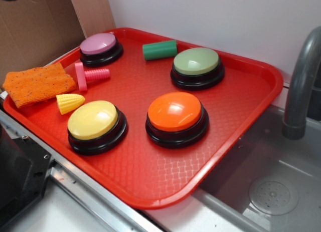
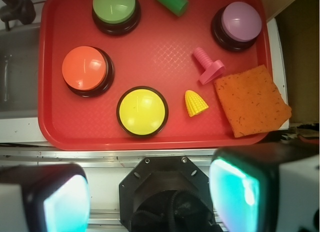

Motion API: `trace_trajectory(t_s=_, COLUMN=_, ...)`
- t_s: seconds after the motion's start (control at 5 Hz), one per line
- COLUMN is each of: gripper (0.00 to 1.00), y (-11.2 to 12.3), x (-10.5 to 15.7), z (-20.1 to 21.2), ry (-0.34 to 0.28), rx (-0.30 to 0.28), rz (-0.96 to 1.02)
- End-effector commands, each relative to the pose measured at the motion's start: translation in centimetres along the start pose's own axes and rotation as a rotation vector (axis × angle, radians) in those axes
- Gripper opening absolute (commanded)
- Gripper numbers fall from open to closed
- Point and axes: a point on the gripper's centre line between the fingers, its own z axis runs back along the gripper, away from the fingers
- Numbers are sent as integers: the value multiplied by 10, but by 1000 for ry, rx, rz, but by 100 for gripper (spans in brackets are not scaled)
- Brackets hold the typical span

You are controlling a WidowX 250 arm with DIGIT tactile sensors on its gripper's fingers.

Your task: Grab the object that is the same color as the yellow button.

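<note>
Jaws wide apart, high above corn cob [image 2: 196, 102].

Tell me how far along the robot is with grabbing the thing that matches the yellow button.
Nothing looks done yet. The toy corn lies untouched on the red tray, between the yellow button and the orange cloth. The gripper is open and high above the tray's near edge, holding nothing. Still left: move over the corn, descend, close on it and lift.
</note>
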Motion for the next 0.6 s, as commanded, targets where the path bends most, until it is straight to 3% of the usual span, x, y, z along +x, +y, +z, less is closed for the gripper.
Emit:
trace_trajectory(t_s=0.0, gripper=100, y=0, x=0, z=0, ry=0, rx=0, rz=0)
trace_trajectory(t_s=0.2, gripper=100, y=21, x=14, z=-34, ry=71, rx=43, rz=-3)
trace_trajectory(t_s=0.4, gripper=100, y=37, x=28, z=-67, ry=62, rx=51, rz=7)
